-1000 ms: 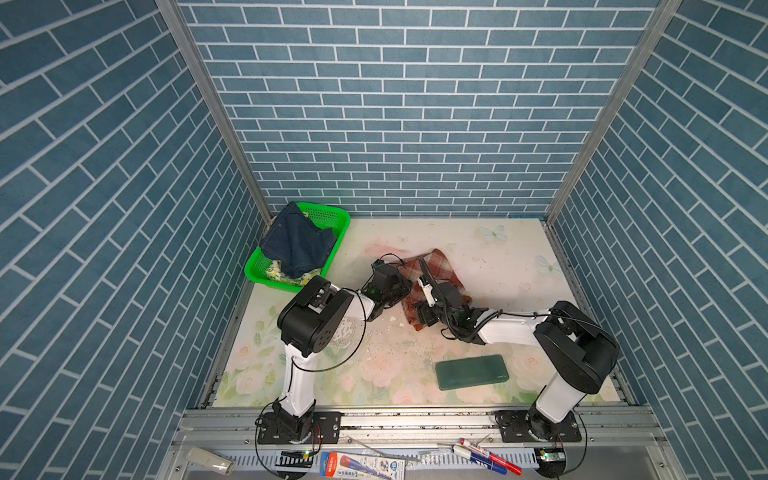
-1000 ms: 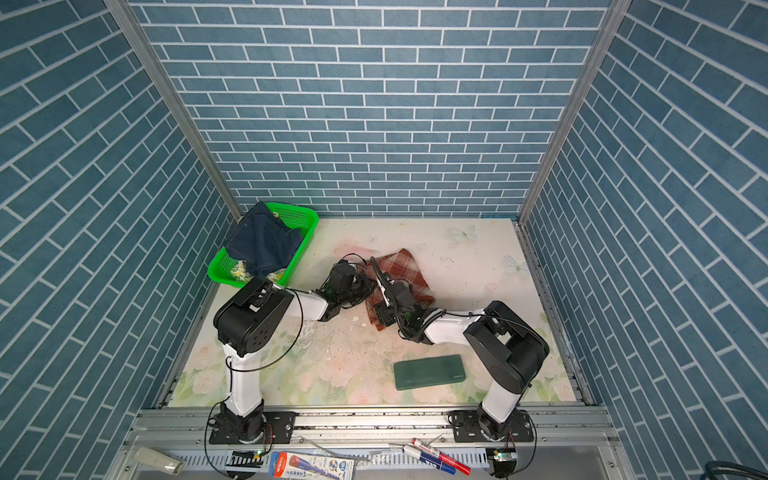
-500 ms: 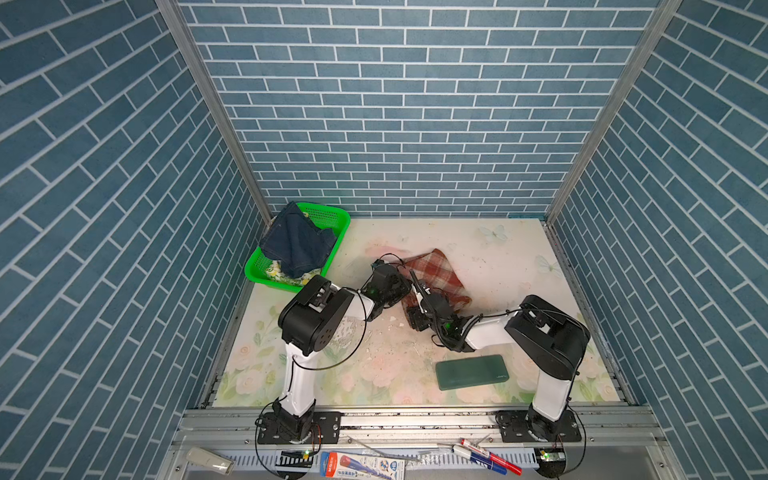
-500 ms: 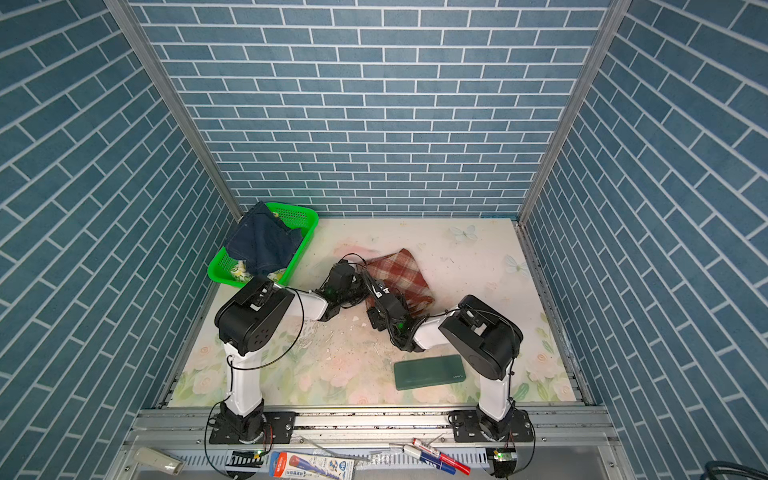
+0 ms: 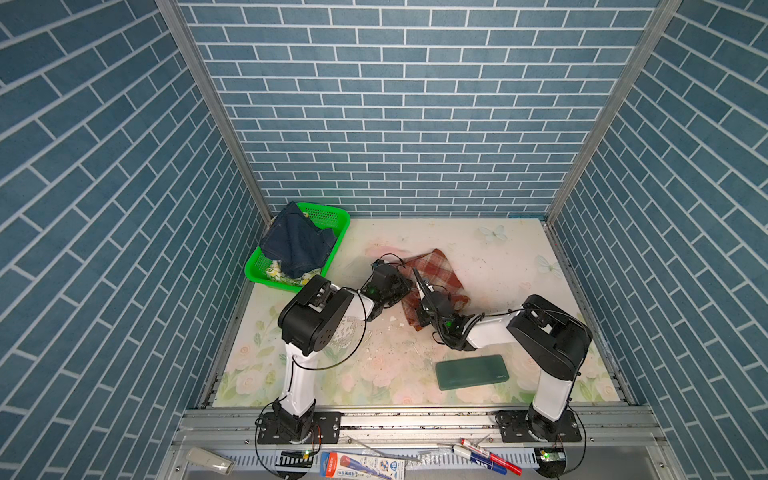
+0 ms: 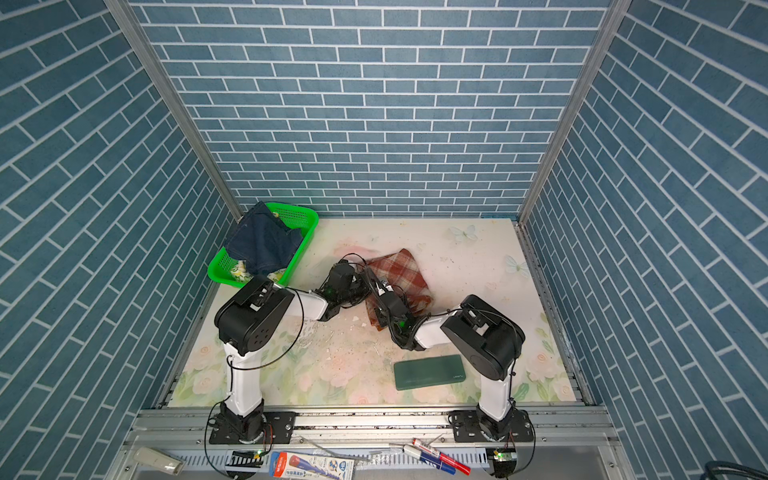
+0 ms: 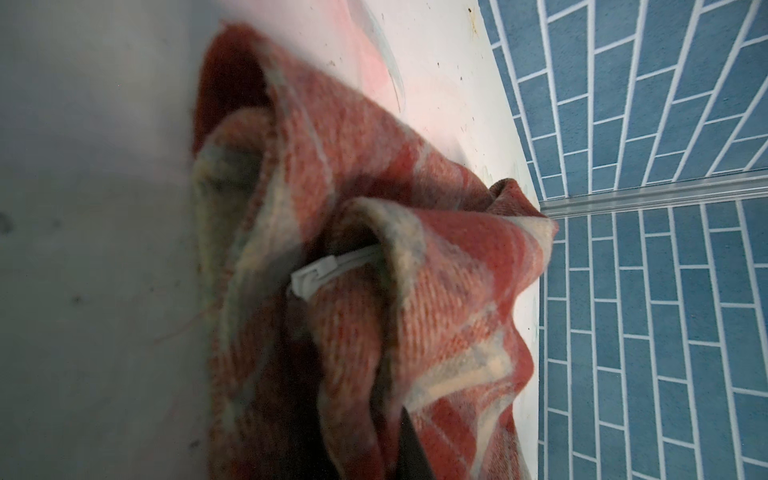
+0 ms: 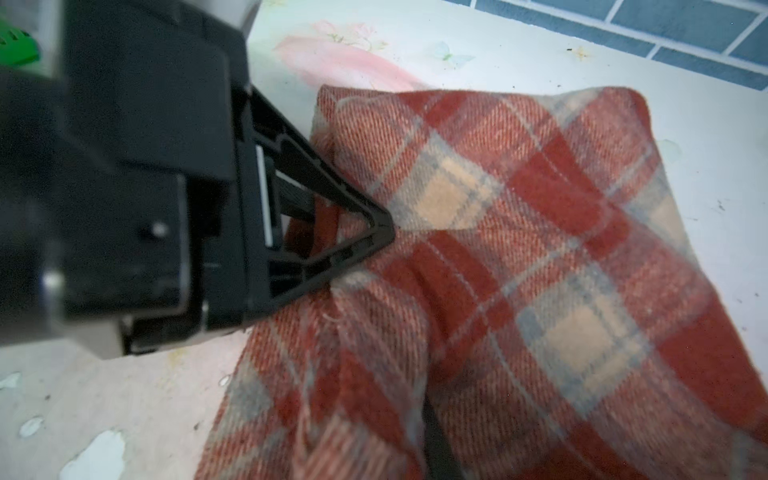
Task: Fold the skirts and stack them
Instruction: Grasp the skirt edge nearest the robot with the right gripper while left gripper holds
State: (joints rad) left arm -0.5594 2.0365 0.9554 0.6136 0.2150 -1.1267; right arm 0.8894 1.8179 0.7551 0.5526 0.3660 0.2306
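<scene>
Plaid skirt [image 5: 436, 274] [image 6: 401, 270]: rust-red and cream, lying crumpled near the middle of the floral table [image 5: 498, 257]. It is doubled over itself in several layers, and its far corner lies flat on the table top.
Left gripper [image 5: 406, 291] [image 8: 376, 232]: clenched on the left edge of the plaid skirt. The right wrist view shows its triangular finger tips pinching a red fold of the cloth [image 8: 540, 249].
Left wrist view: the plaid cloth [image 7: 436, 270] is bunched close to the lens. A white plastic tag [image 7: 316, 276] protrudes from one fold.
Right gripper [image 5: 417, 277] [image 6: 369, 275]: positioned on the near-left part of the plaid skirt. In both top views its fingers are drawn together into one narrow blade. In the right wrist view one dark finger [image 8: 436, 436] shows between gathered folds, grasping the plaid cloth.
Gripper spacing: the two grippers work just beside each other on the same edge of the skirt.
Denim skirt [image 5: 297, 245]: dark blue, draped across the green mesh basket [image 5: 332, 216] in the back-left corner and hanging over its rim.
Lemon-print skirt [image 5: 276, 270]: inside the basket under the denim skirt. Only a small part shows at the near end.
Dark green slab [image 5: 471, 371]: flat on the table in front of the right arm, well apart from the plaid skirt.
</scene>
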